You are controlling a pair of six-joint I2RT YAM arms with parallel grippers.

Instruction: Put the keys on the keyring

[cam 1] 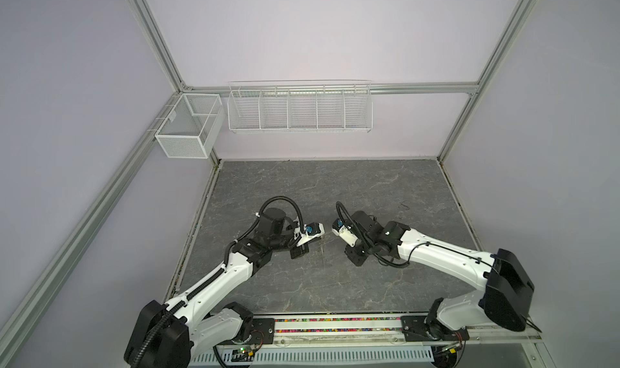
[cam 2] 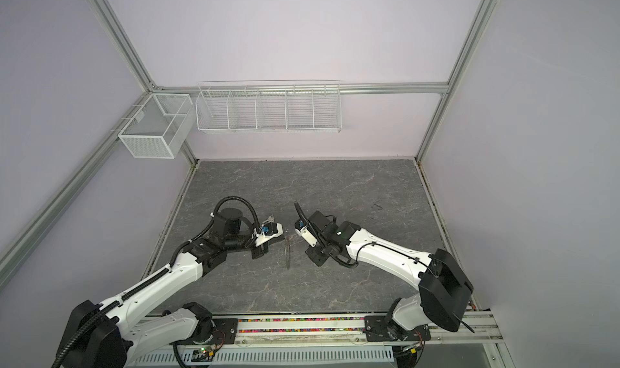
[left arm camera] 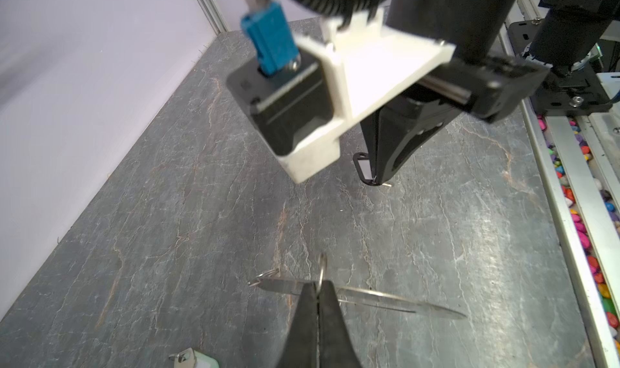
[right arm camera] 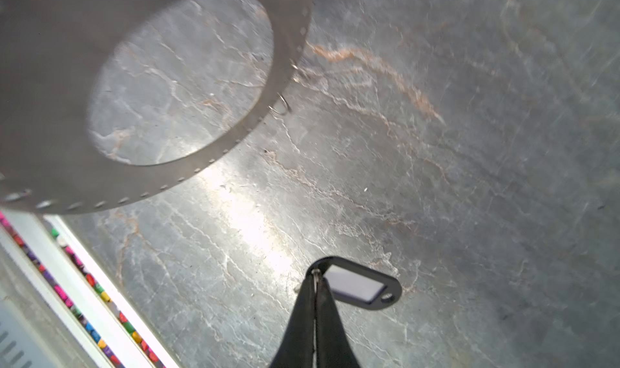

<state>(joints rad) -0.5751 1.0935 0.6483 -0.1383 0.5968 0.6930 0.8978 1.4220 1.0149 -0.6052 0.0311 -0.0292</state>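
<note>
Grey metal, the keyring [cam 2: 287, 253] is held upright and edge-on just below the middle of the frame in both top views. It is clamped at its rim between the closed fingers of the left gripper [left arm camera: 317, 290]. To its right, well apart, the right gripper [right arm camera: 315, 277] is pinched tight on the end of the black tag [right arm camera: 360, 287] away from its hole (its key is barely seen), low over the table [right arm camera: 469, 181]. The white tag [left arm camera: 203, 361] is seen lying on the table near the left gripper.
</note>
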